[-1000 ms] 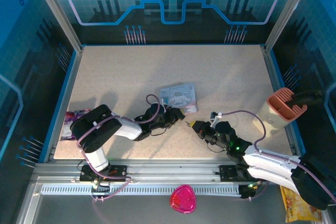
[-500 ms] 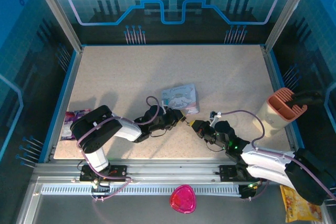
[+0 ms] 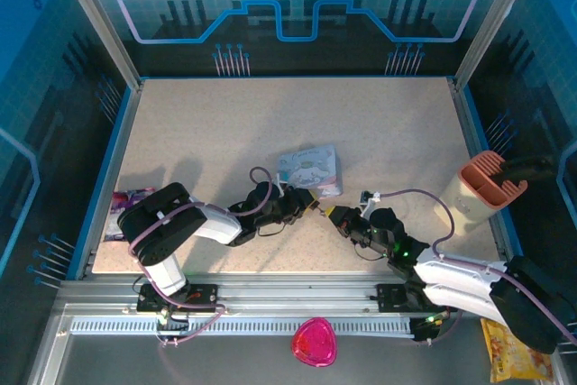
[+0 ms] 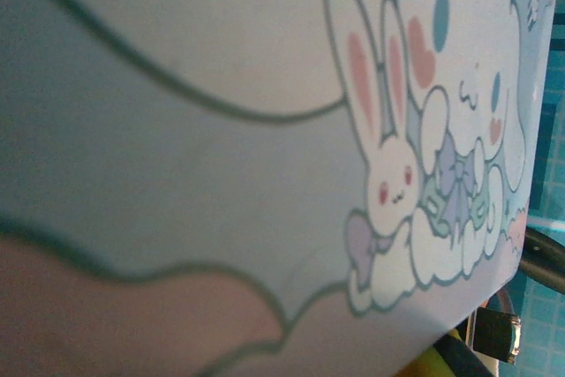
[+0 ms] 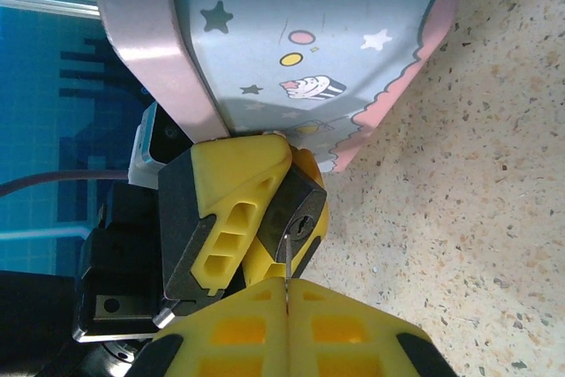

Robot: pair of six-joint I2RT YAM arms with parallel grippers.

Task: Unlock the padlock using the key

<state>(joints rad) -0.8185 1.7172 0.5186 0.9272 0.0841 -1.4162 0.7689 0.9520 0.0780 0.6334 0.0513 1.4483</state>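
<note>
Top external: a second ago there was a gap between the two grippers. Your left gripper has since shifted a little toward the right one, whose tip now sits against it, just below the near edge of the tin (image 3: 309, 167) on the table (image 3: 225, 123). There is hardly any motion over the last half second, so the approach looks finished and you're at the insertion step. The lock and key are too small to make out from up here.

Left wrist: the tin's cartoon lid is right at the lens and blurred. You can't judge the grip from this view.

Right wrist: this view gives you what the overhead can't. The padlock (image 5: 296, 209) is pinched between the left gripper's yellow fingers, hard against the tin's corner, with its keyway facing your right hand. The right fingers are pressed fully together on the key (image 5: 287, 262). Its thin shaft rises from the seam between them and its tip meets the keyway slot. I can't tell how deep it is seated. The alignment looks straight. My read is that nothing is turned yet and the lock isn't open.
</note>
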